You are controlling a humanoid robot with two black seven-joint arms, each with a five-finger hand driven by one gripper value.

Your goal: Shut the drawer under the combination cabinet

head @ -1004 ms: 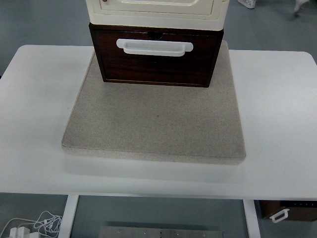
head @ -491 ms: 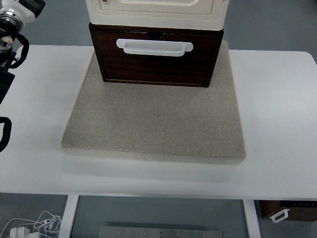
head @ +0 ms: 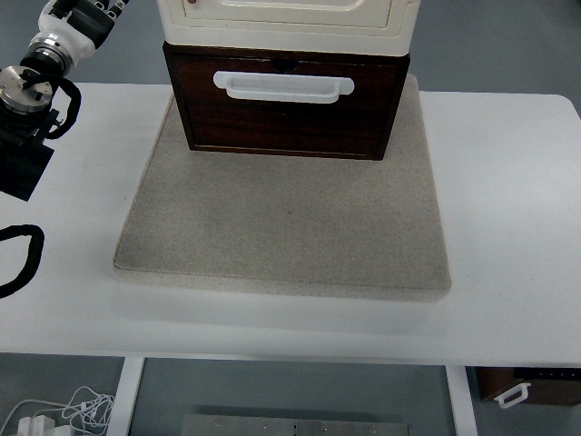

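Note:
A dark brown wooden drawer with a white handle is shut under the cream cabinet at the top middle. Both stand on a grey felt mat on the white table. My left arm reaches in from the left edge. Its hand is at the top left corner, left of the cabinet and apart from it, cut off by the picture's top edge. The right arm is not seen.
A black cable loop from my left arm hangs over the table's left edge. Below the table, at the bottom right, is a brown box with a white handle. White cables lie on the floor at the bottom left.
My left arm has come into view from the left edge and moved down and to the right, toward the cabinet's left side. The drawer has not moved.

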